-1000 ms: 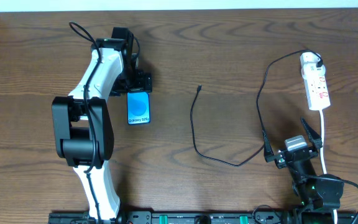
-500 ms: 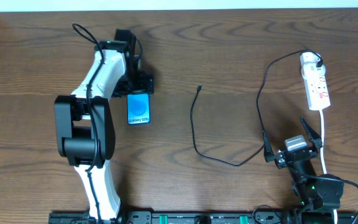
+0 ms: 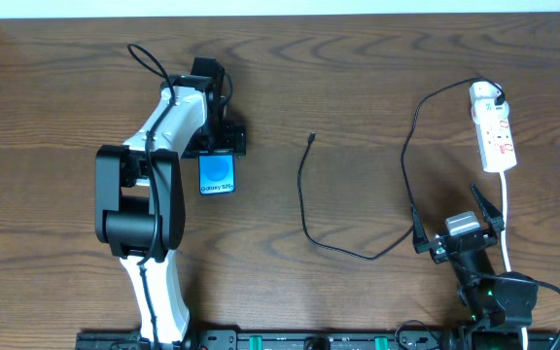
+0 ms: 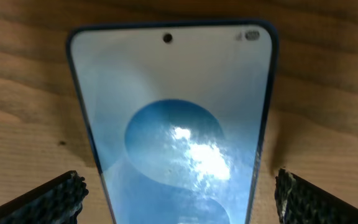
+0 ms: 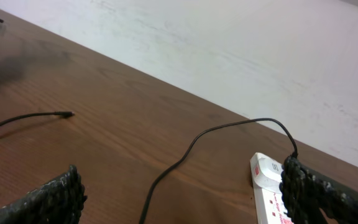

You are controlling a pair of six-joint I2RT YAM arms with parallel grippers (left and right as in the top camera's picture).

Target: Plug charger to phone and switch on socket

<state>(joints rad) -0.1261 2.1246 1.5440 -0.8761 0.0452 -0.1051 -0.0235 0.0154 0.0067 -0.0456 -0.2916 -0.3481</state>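
Between the spread fingers (image 4: 50, 200) of the left gripper (image 4: 178, 182), the left wrist view shows the phone (image 4: 173, 118) lying flat, screen up. Its blue circular pattern glares with reflected light, and there is a camera hole near the far short edge. A strip of bare wood shows between each pad and the phone's long edges, so nothing is pinched. Overhead hides that gap: the gripper's black head covers the phone's far end, and only the nearer part with dark text shows.

The right gripper (image 5: 179, 186) also has its fingers wide apart, with nothing between them. Ahead of them the charger (image 5: 185, 148) curves across the wood. The white end of the socket (image 5: 267, 180) lies just before the right-hand finger, which blocks the rest of it. The connector tip (image 5: 67, 114) lies loose far ahead, beyond the left-hand finger.

Only overhead shows the whole run. From the tip the cable loops back, passes just beside the right gripper's left-hand finger, then rises to the plug (image 3: 495, 95) seated at the socket's far end. The socket's white cord (image 3: 506, 209) trails back past the right-hand finger. The tip lies well apart from the phone.

The table (image 3: 358, 78) is dark brown wood grain, and a white wall (image 5: 260, 50) rises beyond its far edge.
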